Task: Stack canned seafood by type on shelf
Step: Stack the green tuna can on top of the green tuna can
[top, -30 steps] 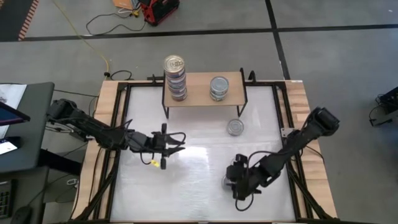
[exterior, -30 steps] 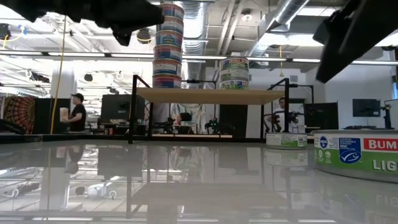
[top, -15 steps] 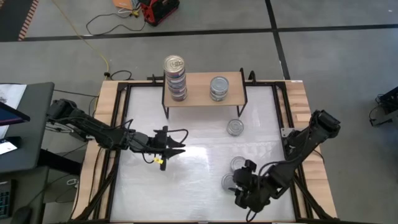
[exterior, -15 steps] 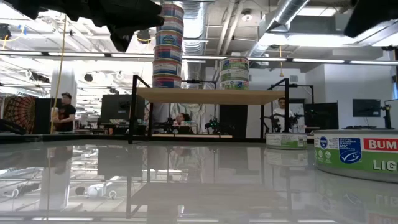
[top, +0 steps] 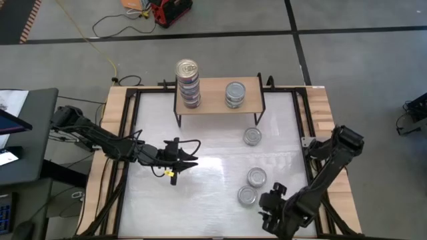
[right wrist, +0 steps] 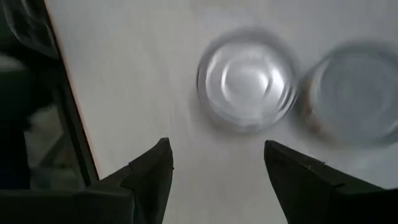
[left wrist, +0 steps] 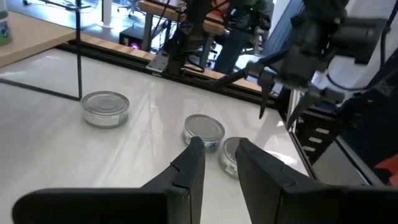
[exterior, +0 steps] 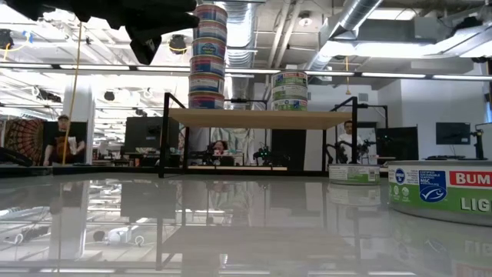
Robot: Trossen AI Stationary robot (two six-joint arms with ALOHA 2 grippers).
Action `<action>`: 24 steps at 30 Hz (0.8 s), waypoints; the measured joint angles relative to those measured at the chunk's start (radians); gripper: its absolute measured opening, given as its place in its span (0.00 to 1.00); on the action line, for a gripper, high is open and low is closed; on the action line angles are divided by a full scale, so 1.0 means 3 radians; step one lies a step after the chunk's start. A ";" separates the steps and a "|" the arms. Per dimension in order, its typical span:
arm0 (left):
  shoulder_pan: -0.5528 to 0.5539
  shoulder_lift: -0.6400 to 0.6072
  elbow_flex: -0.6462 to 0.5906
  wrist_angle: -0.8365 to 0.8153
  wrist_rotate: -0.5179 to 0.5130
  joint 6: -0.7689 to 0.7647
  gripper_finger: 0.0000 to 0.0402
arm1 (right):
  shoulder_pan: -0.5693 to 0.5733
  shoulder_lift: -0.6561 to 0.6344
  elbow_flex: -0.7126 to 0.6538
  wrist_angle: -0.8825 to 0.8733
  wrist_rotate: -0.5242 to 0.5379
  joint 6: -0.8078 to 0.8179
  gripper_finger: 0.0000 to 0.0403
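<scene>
Since the earlier frame the right gripper (top: 275, 212) has drawn back to the near right corner of the white surface (top: 200, 200), uncovering two small flat silver-lidded tins (top: 257, 177) (top: 247, 196) that lie just beside each other. Its jaws stand wide with nothing between them, which the right wrist view shows well. The left gripper (top: 180, 160) hangs over the middle left of the surface, its jaws narrow and empty. A third loose silver-lidded tin (top: 252, 137) lies farther off, near the front right leg of the low light-wood shelf on thin black legs (top: 217, 99). On the shelf stand a tall stack with a gold lid on top (top: 187, 83) and a shorter stack with a silver lid (top: 235, 95). In my judgement the step in hand is between placements: three silver tins remain to fetch. The next move calls for one arm to descend on a loose tin without pushing its neighbour, then to set it squarely on the shorter stack. The high view gives the lid colours; the low view shows instead how much taller the gold stack (exterior: 209, 54) is, and people in the room behind.
</scene>
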 joint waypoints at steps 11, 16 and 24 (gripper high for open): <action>0.0007 0.0000 0.0000 -0.0001 -0.0010 0.0415 0.22 | -0.0176 0.0411 0.0352 -0.0478 0.0071 -0.0168 0.68; 0.0057 0.0000 0.0000 -0.0003 -0.0084 0.0418 0.22 | -0.0312 0.0558 0.0373 -0.0452 -0.0013 -0.0421 0.68; 0.0113 0.0000 0.0000 0.0017 -0.0083 0.0417 0.22 | -0.0627 0.0649 0.0378 0.0002 -0.0028 -0.1106 0.68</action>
